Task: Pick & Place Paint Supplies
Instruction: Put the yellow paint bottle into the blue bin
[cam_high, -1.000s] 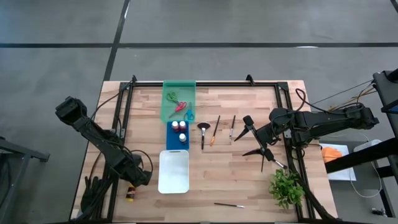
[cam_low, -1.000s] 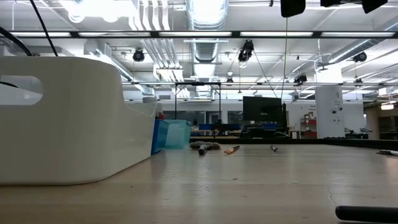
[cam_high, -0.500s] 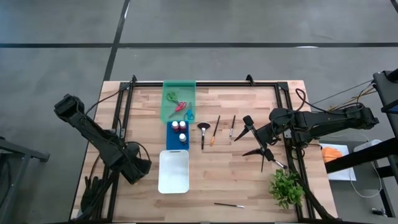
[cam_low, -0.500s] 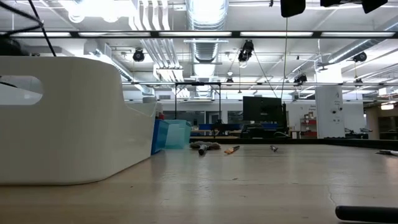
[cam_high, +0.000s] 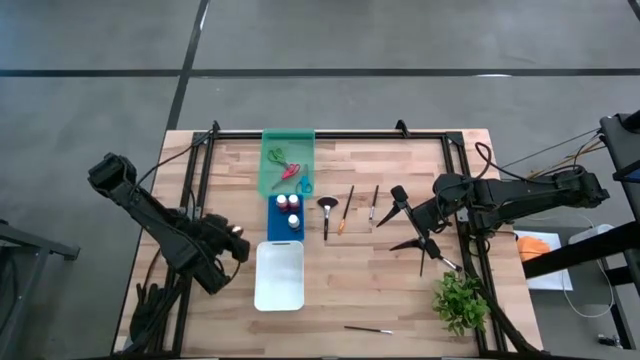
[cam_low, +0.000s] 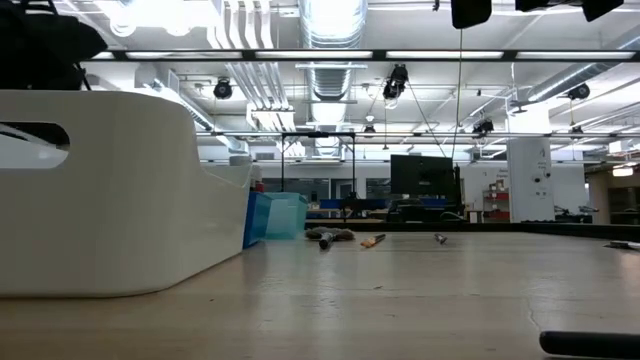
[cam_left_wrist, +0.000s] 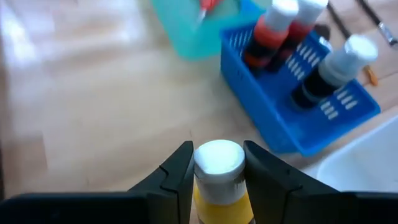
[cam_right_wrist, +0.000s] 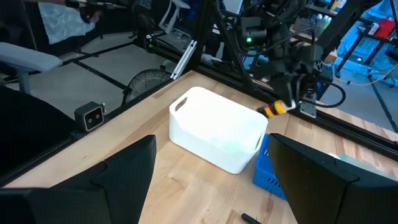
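My left gripper (cam_high: 236, 238) is shut on a yellow-banded paint bottle with a white cap (cam_left_wrist: 217, 159), and hangs over the table left of the white tray (cam_high: 279, 276). The blue tray (cam_left_wrist: 298, 93) beyond it has three capped bottles (cam_left_wrist: 272, 30) standing in it. Scissors (cam_high: 286, 170) lie in the green tray (cam_high: 288, 140). Three brushes (cam_high: 346, 210) lie on the table right of the blue tray, and another brush (cam_high: 368, 329) lies by the near edge. My right gripper (cam_high: 404, 221) waits open over the table's right half, touching nothing. My left gripper pinches the yellow paint bottle between its two fingers (cam_left_wrist: 177, 171), one on each side at the cap and neck (cam_left_wrist: 219, 180). The cap end sits between the fingertips. The bottle (cam_right_wrist: 275, 109) is lifted clear of the table and lies tilted in the hold.
A leafy plant (cam_high: 460, 300) stands at the table's near right corner. A black frame (cam_high: 330, 133) runs along the far edge and down both sides. Bare wood lies between the white tray and the plant. In the low view the white tray (cam_low: 110, 190) fills the left.
My left gripper has risen from near the table's near left edge and moved toward the far edge and to the right, toward the blue tray, carrying the yellow bottle lifted clear. The right arm has kept still.
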